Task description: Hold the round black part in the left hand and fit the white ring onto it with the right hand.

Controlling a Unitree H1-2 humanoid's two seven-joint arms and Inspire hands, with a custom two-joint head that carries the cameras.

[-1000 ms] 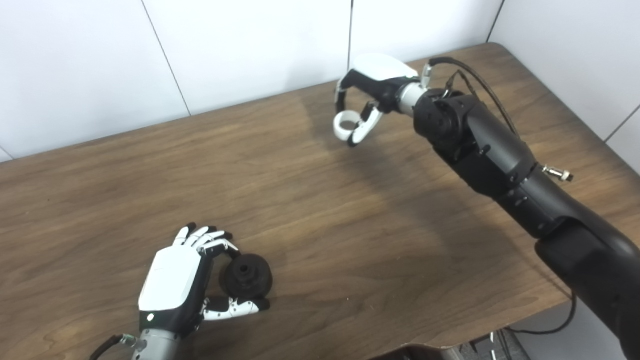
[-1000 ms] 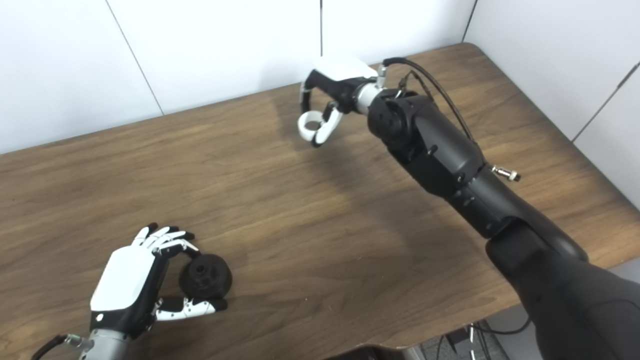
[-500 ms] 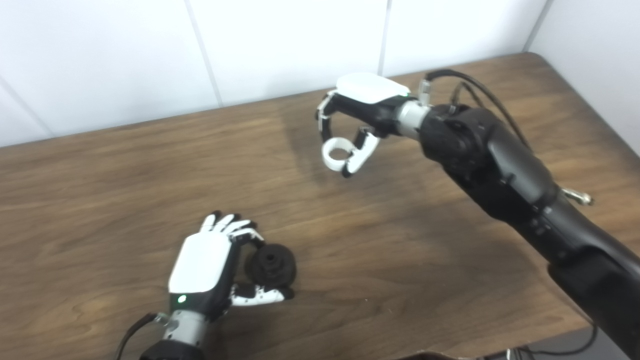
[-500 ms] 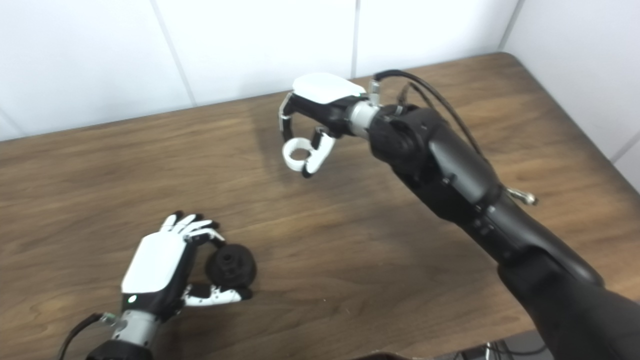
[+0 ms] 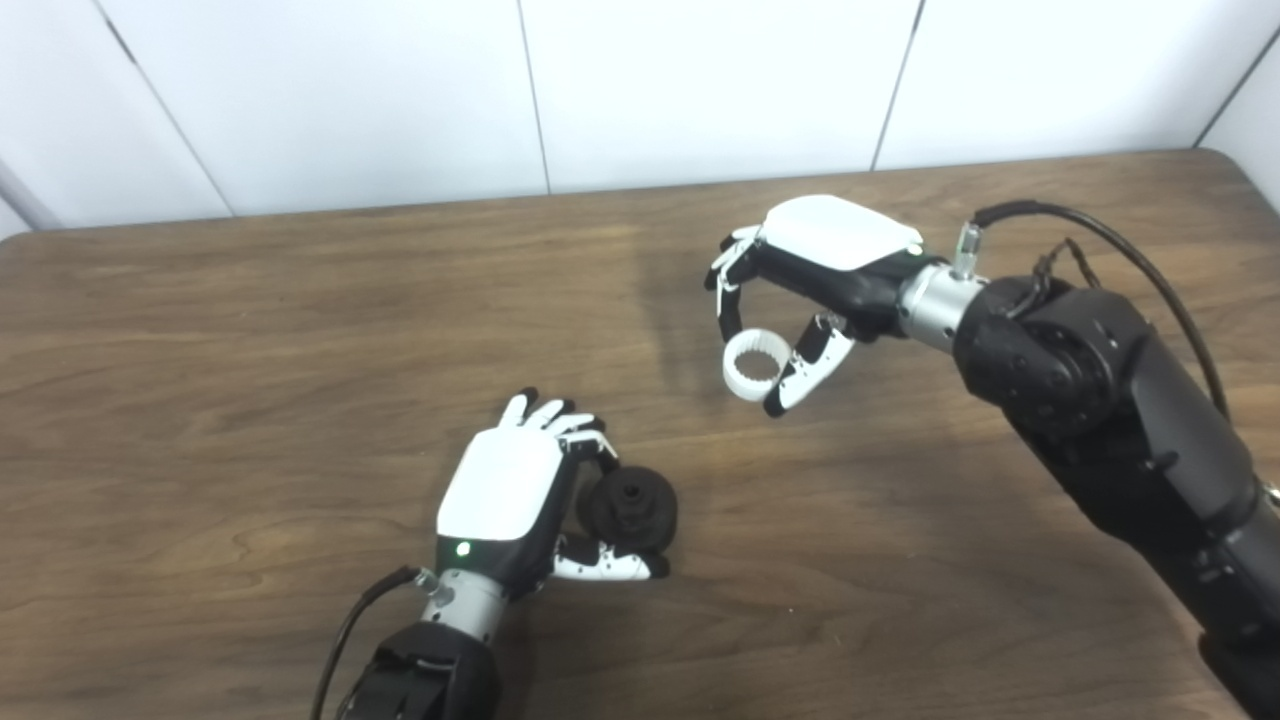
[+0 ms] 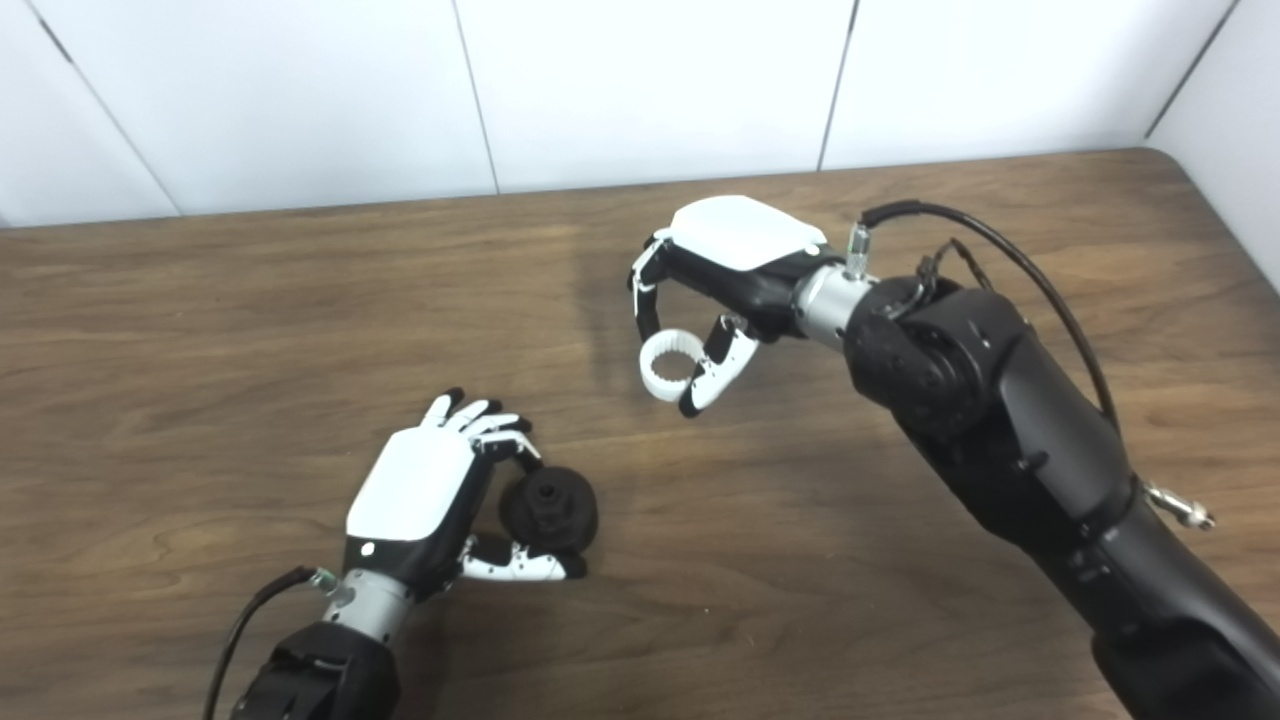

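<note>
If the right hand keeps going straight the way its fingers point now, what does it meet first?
The right hand holds the white ring, its fingers curled down and leftward. That line likely ends on bare table, beyond the black part in the left hand. Depth is unclear.

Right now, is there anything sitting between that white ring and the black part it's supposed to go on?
Nothing visible. Only bare wooden table lies between the white ring, held by the right hand, and the round black part in the left hand.
</note>
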